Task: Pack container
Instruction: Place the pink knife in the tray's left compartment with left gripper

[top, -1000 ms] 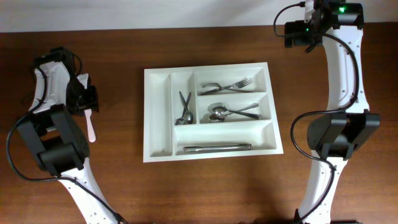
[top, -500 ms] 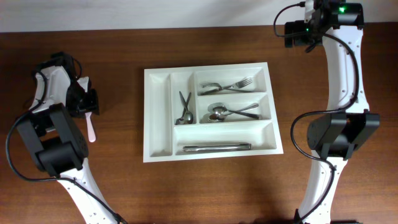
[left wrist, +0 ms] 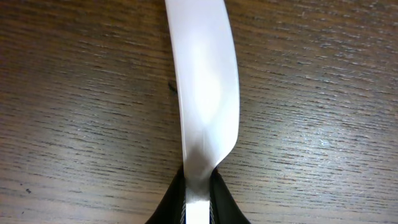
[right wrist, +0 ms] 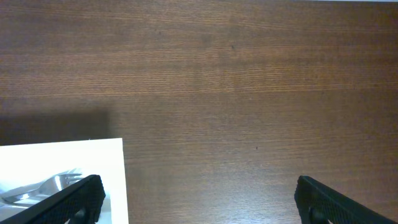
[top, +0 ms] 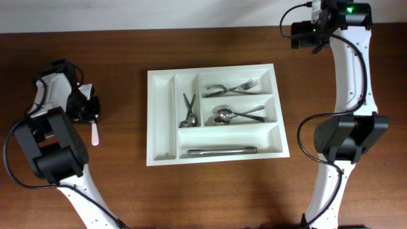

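Observation:
The white cutlery tray (top: 163,121) sits mid-table and holds metal forks, spoons and a long utensil; its corner shows in the right wrist view (right wrist: 93,162). A pale pink-white plastic utensil (top: 95,134) lies on the wood at the far left. My left gripper (top: 91,112) is shut on the middle of it; in the left wrist view the utensil (left wrist: 205,81) runs up from the closed jaws (left wrist: 199,208). My right gripper (right wrist: 198,199) is open and empty, high at the far right, beyond the tray's back right corner.
Dark wooden table (top: 114,191) all round the tray. The table's far edge meets a white wall (top: 191,13). Both arm bases stand near the front, left (top: 76,191) and right (top: 331,191).
My left gripper has slid toward the front along the plastic utensil and closed on it. The right arm has not moved.

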You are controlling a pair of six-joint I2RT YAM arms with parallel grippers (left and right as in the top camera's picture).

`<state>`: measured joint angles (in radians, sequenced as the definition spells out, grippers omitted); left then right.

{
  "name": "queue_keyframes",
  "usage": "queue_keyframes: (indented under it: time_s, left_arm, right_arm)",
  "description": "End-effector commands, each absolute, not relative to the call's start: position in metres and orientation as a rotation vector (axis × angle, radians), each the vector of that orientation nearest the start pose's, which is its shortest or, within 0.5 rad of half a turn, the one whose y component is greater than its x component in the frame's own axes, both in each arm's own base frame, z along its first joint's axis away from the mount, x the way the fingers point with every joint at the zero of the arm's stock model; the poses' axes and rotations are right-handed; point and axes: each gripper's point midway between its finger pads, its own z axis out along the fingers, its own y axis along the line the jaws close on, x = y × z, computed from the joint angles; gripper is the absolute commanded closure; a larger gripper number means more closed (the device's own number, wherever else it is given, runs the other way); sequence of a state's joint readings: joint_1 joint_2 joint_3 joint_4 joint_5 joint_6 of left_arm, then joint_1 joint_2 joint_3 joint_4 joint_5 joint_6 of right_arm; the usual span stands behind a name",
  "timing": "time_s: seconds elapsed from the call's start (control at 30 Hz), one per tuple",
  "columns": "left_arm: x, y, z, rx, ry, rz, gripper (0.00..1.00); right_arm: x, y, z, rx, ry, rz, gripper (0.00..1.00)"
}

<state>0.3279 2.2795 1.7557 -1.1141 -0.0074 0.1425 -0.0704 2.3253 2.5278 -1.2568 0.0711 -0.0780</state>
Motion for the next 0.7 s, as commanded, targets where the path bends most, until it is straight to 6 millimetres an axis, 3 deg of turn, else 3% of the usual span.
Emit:
queue_keyframes:
  time_s: [0.0,0.17,0.27,0.4,0.53,0.67]
  left_arm:
    - [0.379,0.136,-0.016,-0.305,3.250,-0.046,0.96]
    - [0.387,0.135,-0.004,-0.304,3.206,-0.060,0.98]
    - [0.406,0.134,0.023,-0.293,3.117,-0.093,0.98]
    - [0.433,0.120,0.077,-0.296,2.961,-0.161,0.98]
    - [0.446,0.094,0.127,-0.248,2.848,-0.171,0.98]
    - [0.443,0.044,0.164,-0.161,2.801,-0.212,0.98]
  right_arm:
    - [0.547,-0.055,0.211,0.040,2.605,-0.159,0.01]
    - [0.547,-0.055,0.211,0.040,2.605,-0.159,0.01]
    - [0.547,-0.055,0.211,0.040,2.605,-0.159,0.01]
    - [0.547,-0.055,0.211,0.040,2.605,-0.159,0.01]
    - [0.547,-0.055,0.211,0.040,2.605,-0.159,0.01]
    - [0.547,-0.055,0.211,0.040,2.605,-0.159,0.01]
